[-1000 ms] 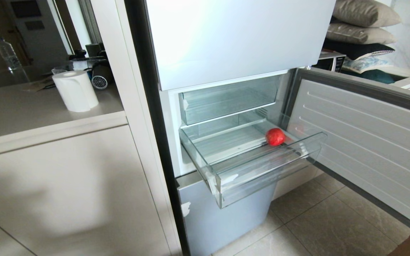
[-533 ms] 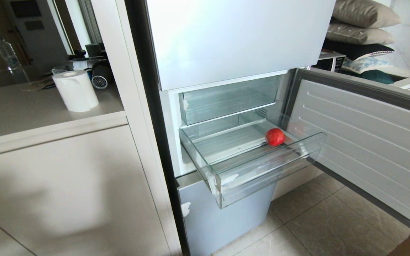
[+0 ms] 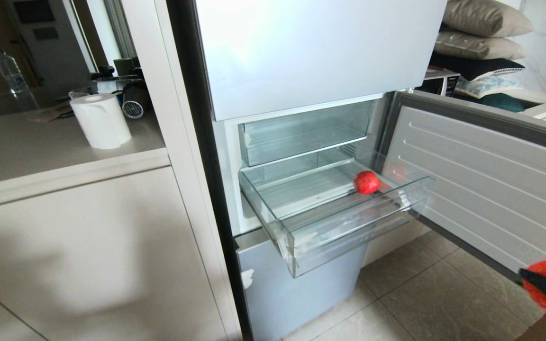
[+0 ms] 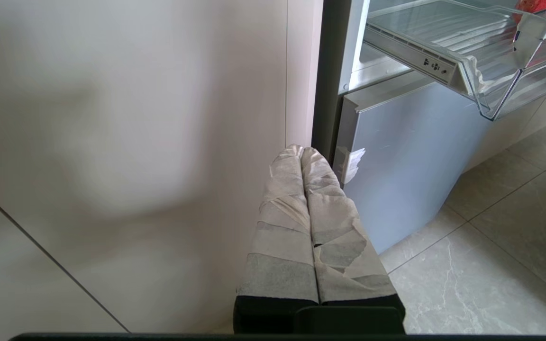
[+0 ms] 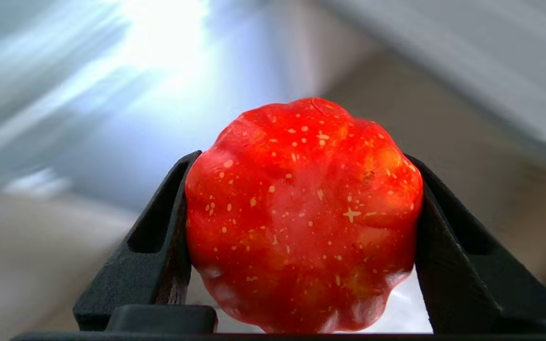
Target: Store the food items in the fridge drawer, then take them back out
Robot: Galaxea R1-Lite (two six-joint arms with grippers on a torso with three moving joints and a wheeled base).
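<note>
Fridge drawer [image 3: 301, 237]: clear plastic bin with ribbed floor, pulled well out of the open compartment, white tape scraps at its front left corner; seen from below and beside in the left wrist view [image 4: 486, 71].

Red fruit in the drawer [image 3: 366, 182]: round, glossy, resting on the ribbed floor toward the drawer's right side, near the right wall; a faint red reflection shows on that wall.

Second red fruit [image 5: 301, 213]: glossy, ridged, flecked with pale spots; clamped between the two black fingers of the right gripper [image 5: 301, 246], one finger pressed against each side; in the head view it shows at the lower right edge [image 3: 545, 284], in front of the open fridge door [image 3: 481, 189], well apart from the drawer.

Left gripper [image 4: 304, 154]: fingers wrapped in pale tape, pressed together with nothing between them; low, before the cabinet panel [image 4: 112, 142] beside the fridge's lower blue door panel [image 4: 405, 151].

Upper drawer [image 3: 301, 132]: clear, pushed in, above the open one.

Countertop [image 3: 40, 151]: left of the fridge, bearing a paper towel roll [image 3: 100, 121].

Floor tiles [image 3: 420, 298]: pale, below the drawer.

Pillows [image 3: 481, 33]: stacked behind the open door.
</note>
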